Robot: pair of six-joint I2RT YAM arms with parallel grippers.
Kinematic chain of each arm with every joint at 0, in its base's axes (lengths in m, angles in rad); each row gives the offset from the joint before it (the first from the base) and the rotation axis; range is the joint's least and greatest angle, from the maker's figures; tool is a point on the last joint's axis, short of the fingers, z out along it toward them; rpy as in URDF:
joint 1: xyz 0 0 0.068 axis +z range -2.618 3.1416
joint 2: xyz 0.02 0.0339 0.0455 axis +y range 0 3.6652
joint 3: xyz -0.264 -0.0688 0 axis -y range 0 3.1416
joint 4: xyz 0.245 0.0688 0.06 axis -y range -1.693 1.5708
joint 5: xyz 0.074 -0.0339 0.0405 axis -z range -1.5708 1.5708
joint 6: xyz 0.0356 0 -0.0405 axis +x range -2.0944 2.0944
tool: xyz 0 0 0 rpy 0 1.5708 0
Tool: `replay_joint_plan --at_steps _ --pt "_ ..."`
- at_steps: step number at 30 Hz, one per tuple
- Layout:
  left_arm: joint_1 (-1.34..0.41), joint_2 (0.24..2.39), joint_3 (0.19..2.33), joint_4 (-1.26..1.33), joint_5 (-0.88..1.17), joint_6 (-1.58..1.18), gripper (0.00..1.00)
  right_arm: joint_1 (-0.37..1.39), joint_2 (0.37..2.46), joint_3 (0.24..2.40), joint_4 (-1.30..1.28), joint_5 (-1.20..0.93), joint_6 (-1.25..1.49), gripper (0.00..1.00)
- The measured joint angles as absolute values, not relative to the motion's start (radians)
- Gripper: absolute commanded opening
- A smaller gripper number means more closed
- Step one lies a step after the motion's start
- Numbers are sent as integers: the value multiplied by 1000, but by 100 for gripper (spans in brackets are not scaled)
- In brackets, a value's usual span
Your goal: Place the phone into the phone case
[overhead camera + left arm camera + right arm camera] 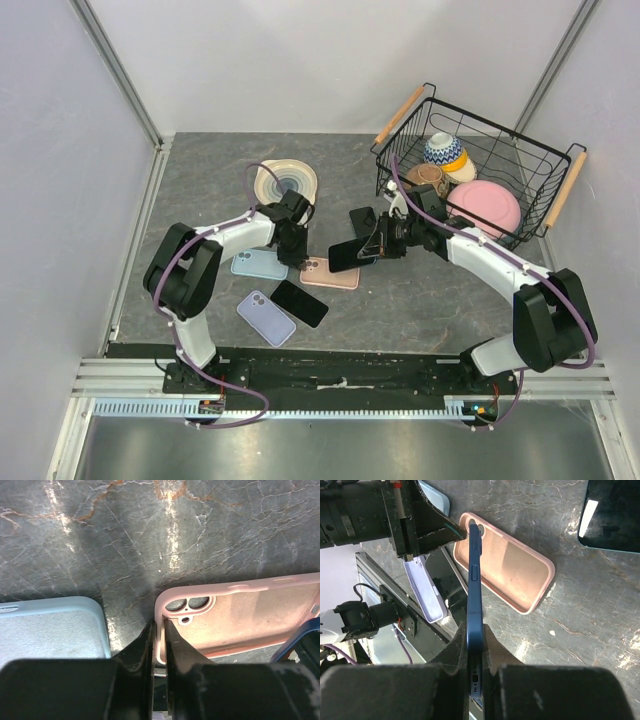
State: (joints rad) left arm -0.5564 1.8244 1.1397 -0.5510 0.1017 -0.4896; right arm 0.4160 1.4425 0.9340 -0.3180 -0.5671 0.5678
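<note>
Top external view: pink phone case (335, 274) flat on the grey tabletop (430, 300), open side up, hemmed in on most sides. Just to its left, a pale blue case (257, 264). Nearer the arm bases, a black phone (299, 303) beside a lavender one (266, 318), phone or case hard to tell. Just beyond it, another dark phone (363, 220), and further back a round plate (285, 182). Far right, a wire basket (540, 150) of bowls (485, 207), well apart from the cases.

Reaching in from the left with the elbow folded and the wrist pointing down, the left gripper (299, 258). Seen from the left wrist as pinched tight on the short rim at the camera-hole end of the case, with one of its fingers (175, 650) inside the wall and the other outside.

Arcing in from the right past the basket, forearm heading left, the right gripper (378, 245). Clamped on a dark blue phone (350, 254) held tilted with its screen facing up. Seen from the right wrist as gripped at its near end, far end over the camera-hole corner of the case. Touching or not: cannot tell.
</note>
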Motion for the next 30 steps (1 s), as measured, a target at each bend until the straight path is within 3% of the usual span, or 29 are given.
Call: replay_joint_plan --at_steps 1,4,7,13,24,30 --pt "-558 1824 1140 -548 102 -493 32 416 1443 930 -322 -563 567 0" --pt "-569 1824 1139 -532 118 -509 47 416 1443 929 -327 -556 567 0" --pt "-595 1819 1139 -517 137 -516 53 416 1445 929 -327 -547 567 0" --pt "-580 1789 1128 -523 175 -516 55 416 1468 929 -319 -544 575 0" --pt "-389 1647 1011 -444 351 -519 54 443 1525 929 -223 -561 652 0" --pt "-389 1649 952 -379 433 -541 52 468 1560 904 -162 -596 707 0"
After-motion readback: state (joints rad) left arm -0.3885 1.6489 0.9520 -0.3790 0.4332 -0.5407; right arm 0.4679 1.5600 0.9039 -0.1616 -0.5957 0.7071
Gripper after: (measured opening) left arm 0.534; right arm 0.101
